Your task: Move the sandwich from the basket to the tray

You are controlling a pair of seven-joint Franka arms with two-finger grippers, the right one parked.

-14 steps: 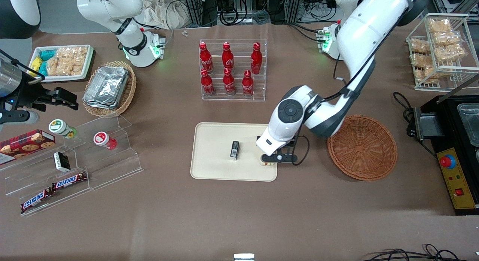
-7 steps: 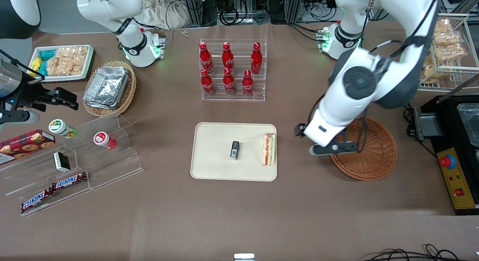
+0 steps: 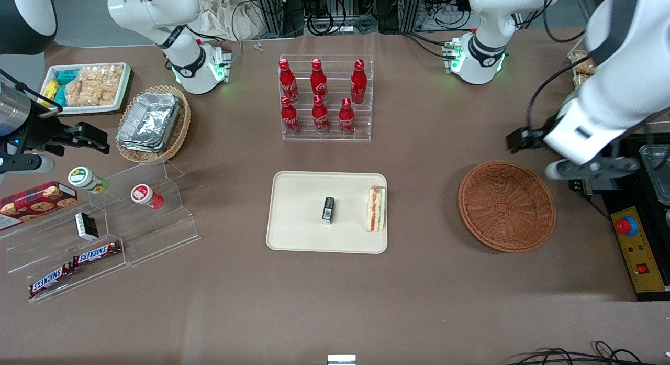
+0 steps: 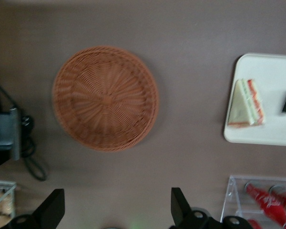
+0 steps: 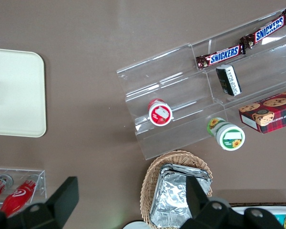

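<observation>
The sandwich lies on its side on the cream tray, at the tray's edge nearest the round reddish-brown basket. The basket holds nothing. My left gripper hangs high above the table, beside the basket toward the working arm's end, open and empty. In the left wrist view the gripper has its fingers spread wide over bare table, with the basket, tray and sandwich all below and apart from it.
A small black box lies mid-tray. An acrylic rack of red cola bottles stands farther from the camera than the tray. A black appliance with a red button and a wire snack rack sit at the working arm's end.
The gripper let go of the sandwich on the tray, rose, and swung away over the basket toward the working arm's end. The sandwich stays on the tray.
</observation>
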